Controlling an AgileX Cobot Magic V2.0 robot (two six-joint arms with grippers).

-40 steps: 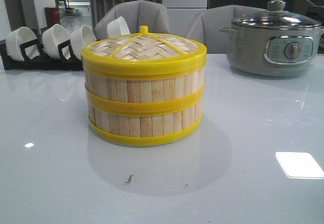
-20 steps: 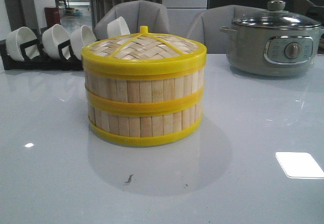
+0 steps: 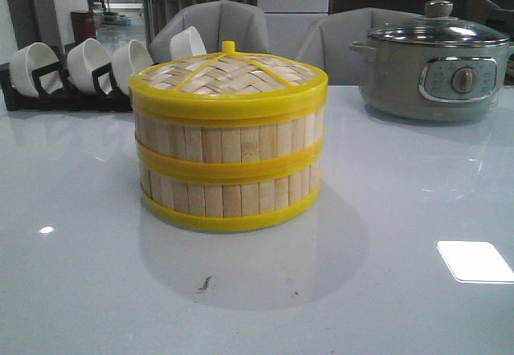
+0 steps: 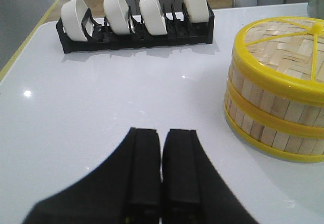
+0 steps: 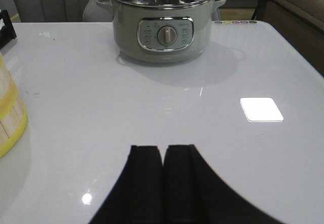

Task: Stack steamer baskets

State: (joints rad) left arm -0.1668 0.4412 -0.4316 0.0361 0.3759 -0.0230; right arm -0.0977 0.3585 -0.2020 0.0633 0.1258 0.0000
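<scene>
Two steamer baskets (image 3: 229, 166) stand stacked one on the other in the middle of the white table, with a woven bamboo lid with yellow rim and knob (image 3: 228, 74) on top. The stack also shows in the left wrist view (image 4: 276, 92), and its edge shows in the right wrist view (image 5: 9, 115). My left gripper (image 4: 162, 133) is shut and empty, above the table, apart from the stack. My right gripper (image 5: 163, 149) is shut and empty, above bare table on the stack's other side. Neither gripper shows in the front view.
A black rack with several white bowls (image 3: 76, 70) stands at the back left; it also shows in the left wrist view (image 4: 134, 21). A grey electric pot with glass lid (image 3: 434, 62) stands at the back right, also in the right wrist view (image 5: 162, 24). Grey chairs stand behind the table.
</scene>
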